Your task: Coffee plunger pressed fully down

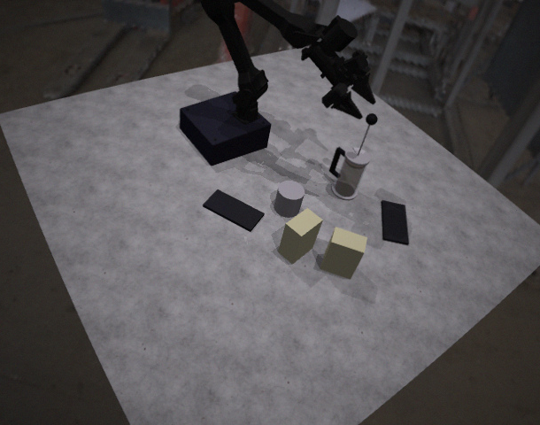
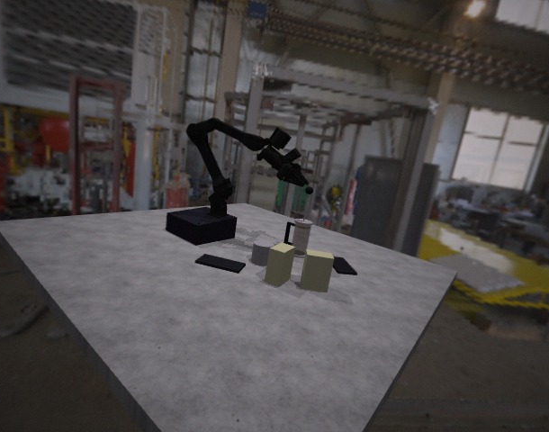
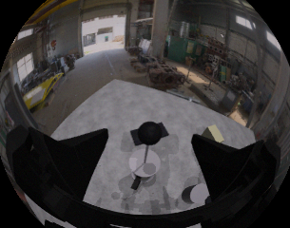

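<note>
The coffee press [image 1: 351, 177] [image 2: 301, 238] stands upright on the table, with a pale lid [image 1: 357, 158] [image 3: 138, 164] and a black handle [image 1: 335, 161] [image 2: 287, 232] [image 3: 136, 182]. Its plunger is up: the thin rod [image 1: 363, 138] rises well above the lid to a black ball knob [image 1: 371, 119] [image 2: 309, 190] [image 3: 149, 133]. My gripper [image 1: 367, 110] [image 2: 306, 185] is open and empty, tilted downward, with its fingertips just above and short of the knob. In the wrist view the knob appears centred between the widely spread fingers; contact is not visible.
A grey cylinder [image 1: 289, 199] [image 2: 262, 253] [image 3: 199, 194] stands near the press. Two pale yellow blocks [image 1: 300, 236] [image 1: 343, 254] [image 2: 279, 265] [image 2: 317, 271] stand beyond it. Black flat slabs [image 1: 234, 210] [image 1: 394, 222] [image 2: 220, 263] [image 2: 345, 266] lie on either side.
</note>
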Action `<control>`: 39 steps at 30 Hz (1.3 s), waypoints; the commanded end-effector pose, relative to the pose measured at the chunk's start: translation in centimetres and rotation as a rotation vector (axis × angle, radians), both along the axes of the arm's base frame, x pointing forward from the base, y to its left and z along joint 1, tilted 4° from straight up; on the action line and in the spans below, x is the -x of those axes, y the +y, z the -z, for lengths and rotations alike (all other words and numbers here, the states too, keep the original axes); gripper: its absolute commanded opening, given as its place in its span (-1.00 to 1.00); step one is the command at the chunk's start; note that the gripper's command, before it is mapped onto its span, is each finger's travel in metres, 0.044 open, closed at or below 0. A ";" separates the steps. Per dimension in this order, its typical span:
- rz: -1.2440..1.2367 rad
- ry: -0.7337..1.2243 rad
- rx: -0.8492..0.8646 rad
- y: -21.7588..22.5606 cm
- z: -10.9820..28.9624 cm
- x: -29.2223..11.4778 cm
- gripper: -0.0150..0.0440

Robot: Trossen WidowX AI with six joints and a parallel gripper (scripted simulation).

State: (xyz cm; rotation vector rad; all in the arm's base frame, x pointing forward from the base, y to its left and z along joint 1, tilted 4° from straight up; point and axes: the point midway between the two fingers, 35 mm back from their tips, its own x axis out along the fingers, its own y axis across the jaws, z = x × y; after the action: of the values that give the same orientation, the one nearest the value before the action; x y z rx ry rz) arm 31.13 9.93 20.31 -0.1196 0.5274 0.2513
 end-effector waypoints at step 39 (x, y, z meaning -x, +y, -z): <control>-0.005 0.002 0.004 0.6 1.8 -2.3 -0.08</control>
State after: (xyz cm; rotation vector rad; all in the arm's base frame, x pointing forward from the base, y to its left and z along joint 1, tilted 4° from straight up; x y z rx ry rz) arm 33.36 10.48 18.59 -0.1200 0.5302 0.2534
